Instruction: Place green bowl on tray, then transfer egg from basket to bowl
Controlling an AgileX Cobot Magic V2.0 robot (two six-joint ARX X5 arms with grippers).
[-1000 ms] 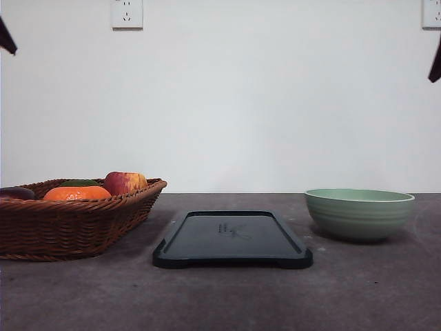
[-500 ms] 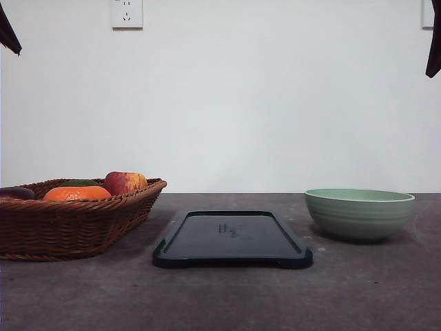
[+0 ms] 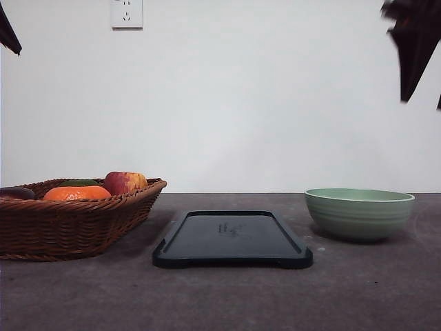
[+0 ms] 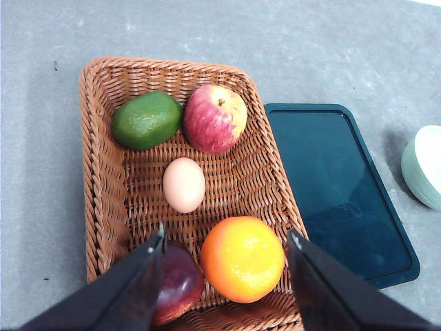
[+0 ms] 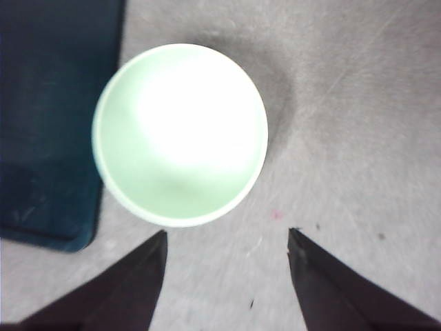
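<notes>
- The basket [image 3: 72, 217] sits at the table's left, the tray [image 3: 233, 240] in the middle, the bowl [image 3: 359, 213] at the right, each apart from the next.
- Inside the basket lie an egg [image 4: 184, 185] near the centre, a red apple [image 4: 215, 118] and a green fruit [image 4: 147, 120] side by side, an orange [image 4: 242, 258] and a dark red fruit [image 4: 177, 283], perhaps a plum, partly behind a finger.
- Nothing covers the egg; the fruit ring it without touching.
- The bowl stands upright on bare table beside the tray, not on it.
- The left gripper [image 4: 226, 238] hangs above the basket, fingers spread wide, holding nothing.
- The right gripper [image 5: 227, 238] hangs over the bowl, fingers likewise wide apart and empty; its picture is blurred.
</notes>
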